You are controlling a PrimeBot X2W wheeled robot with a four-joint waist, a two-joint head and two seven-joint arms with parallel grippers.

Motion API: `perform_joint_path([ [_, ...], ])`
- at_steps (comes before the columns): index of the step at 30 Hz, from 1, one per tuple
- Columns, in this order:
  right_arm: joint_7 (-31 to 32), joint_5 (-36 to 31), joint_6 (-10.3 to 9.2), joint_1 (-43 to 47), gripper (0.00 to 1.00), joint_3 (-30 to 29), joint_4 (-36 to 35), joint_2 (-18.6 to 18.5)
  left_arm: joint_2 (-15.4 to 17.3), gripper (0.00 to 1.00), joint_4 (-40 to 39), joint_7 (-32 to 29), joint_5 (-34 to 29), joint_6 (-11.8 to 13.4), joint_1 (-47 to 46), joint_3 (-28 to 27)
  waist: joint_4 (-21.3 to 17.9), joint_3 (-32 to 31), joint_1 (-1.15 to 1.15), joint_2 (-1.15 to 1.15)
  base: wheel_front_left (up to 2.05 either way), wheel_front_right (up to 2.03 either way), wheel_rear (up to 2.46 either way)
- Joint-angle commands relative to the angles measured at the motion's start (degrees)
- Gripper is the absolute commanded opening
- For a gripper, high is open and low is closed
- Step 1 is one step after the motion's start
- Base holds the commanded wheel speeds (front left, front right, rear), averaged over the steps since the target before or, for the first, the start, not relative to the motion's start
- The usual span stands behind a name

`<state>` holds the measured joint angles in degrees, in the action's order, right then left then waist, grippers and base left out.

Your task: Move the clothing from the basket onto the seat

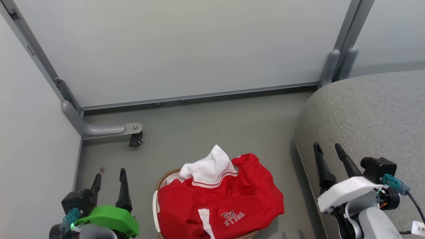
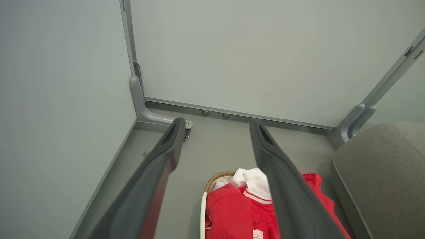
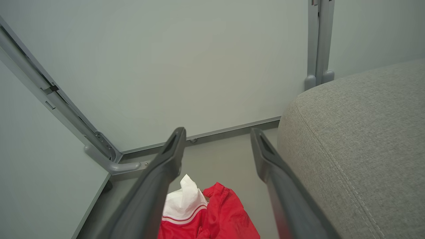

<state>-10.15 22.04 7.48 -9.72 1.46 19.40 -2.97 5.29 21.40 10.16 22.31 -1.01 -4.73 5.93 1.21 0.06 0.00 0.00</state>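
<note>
No grasp yet: the clothes (image 1: 225, 199) lie heaped in the basket (image 1: 165, 178) on the floor (image 1: 212, 126), near the sofa (image 1: 372, 109). Both arms' jaws stand spread and empty; next, one should lower and pinch red cloth.

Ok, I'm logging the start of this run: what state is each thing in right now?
basket: upright on the floor, full.
clothing: heaped in the basket, draping over its right rim.
seat: no clothing on the part in view.
left pincer: open, empty, left of the basket.
right pincer: open, empty, by the seat's edge.
</note>
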Motion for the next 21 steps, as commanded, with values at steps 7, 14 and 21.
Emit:
perform_joint_path([
  [7, -1.3, -4.7, 0.02, 1.2, 1.00, -0.1, 0.0, -0.1, 0.1, 1.00, -0.3, 1.3, -4.9, 0.1, 1.5, 0.3, 0.1, -0.2, 0.00, 0.00, 0.00, 0.00, 0.00],
  [14, -2.2, -7.9, 0.02, 1.6, 1.00, 0.1, 0.5, -0.1, -0.4, 1.00, -0.7, 2.1, -7.5, 0.6, 2.2, -1.2, 0.0, -0.5, 0.00, 0.00, 0.00, 0.00, 0.00],
  [21, -3.0, -11.1, 0.01, 2.1, 1.00, 0.4, 0.6, 0.0, -1.1, 1.00, -1.1, 2.9, -10.6, -0.3, 3.1, -1.8, 0.0, -0.5, 0.00, 0.00, 0.00, 0.00, 0.00],
])
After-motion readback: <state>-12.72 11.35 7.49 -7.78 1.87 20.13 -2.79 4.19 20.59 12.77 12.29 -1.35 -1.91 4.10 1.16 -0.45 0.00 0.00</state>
